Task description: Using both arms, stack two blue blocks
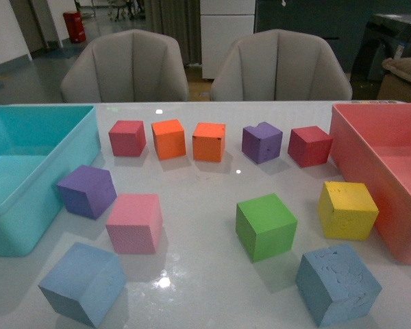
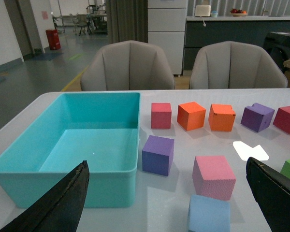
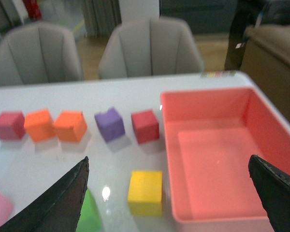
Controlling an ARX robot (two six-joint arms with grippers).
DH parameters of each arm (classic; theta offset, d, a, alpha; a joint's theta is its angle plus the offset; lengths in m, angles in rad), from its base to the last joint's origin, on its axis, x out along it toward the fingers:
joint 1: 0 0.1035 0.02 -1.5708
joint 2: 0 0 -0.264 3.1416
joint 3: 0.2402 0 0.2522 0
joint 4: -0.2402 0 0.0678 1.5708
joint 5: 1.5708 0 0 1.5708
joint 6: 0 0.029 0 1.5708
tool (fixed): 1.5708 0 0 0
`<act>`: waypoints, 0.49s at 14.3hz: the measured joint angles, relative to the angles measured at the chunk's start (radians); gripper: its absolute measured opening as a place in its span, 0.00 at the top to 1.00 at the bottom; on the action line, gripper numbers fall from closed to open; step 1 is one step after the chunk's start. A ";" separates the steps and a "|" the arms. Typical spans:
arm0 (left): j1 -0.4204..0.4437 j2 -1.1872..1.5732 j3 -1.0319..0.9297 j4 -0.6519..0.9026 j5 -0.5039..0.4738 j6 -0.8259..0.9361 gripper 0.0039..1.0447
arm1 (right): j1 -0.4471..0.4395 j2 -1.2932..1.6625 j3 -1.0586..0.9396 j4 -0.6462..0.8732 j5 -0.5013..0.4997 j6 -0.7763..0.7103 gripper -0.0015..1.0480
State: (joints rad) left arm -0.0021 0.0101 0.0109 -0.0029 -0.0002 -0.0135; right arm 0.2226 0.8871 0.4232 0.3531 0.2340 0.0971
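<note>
While only the front view shows both, left blue block at table's near-left corner, right blue block near-right, left wrist view catching one, left gripper, right gripper spread wide, empty.

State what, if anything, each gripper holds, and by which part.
Nothing is held. The left gripper and right gripper are open and empty; the near-left blue block and near-right blue block lie free on the table.
</note>
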 joint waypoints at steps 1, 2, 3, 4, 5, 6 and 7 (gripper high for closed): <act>0.000 0.000 0.000 0.000 0.000 0.000 0.06 | 0.027 0.138 0.060 -0.049 -0.027 0.003 0.06; 0.000 0.000 0.000 0.000 0.000 0.000 0.06 | 0.052 0.241 0.102 -0.091 -0.051 0.011 0.06; 0.000 0.000 0.000 0.000 0.000 0.000 0.06 | 0.083 0.358 0.152 -0.141 -0.084 0.017 0.06; 0.000 0.000 0.000 0.000 0.000 0.000 0.06 | 0.100 0.436 0.180 -0.173 -0.097 0.023 0.06; 0.000 0.000 0.000 0.000 0.000 0.000 0.06 | 0.111 0.518 0.200 -0.204 -0.110 0.041 0.06; 0.000 0.000 0.000 0.000 0.000 0.000 0.06 | 0.119 0.579 0.204 -0.212 -0.114 0.061 0.06; 0.000 0.000 0.000 0.000 0.000 0.000 0.06 | 0.132 0.628 0.204 -0.211 -0.117 0.080 0.06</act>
State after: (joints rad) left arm -0.0021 0.0101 0.0109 -0.0032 -0.0002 -0.0135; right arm 0.3546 1.5146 0.6273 0.1425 0.1165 0.1768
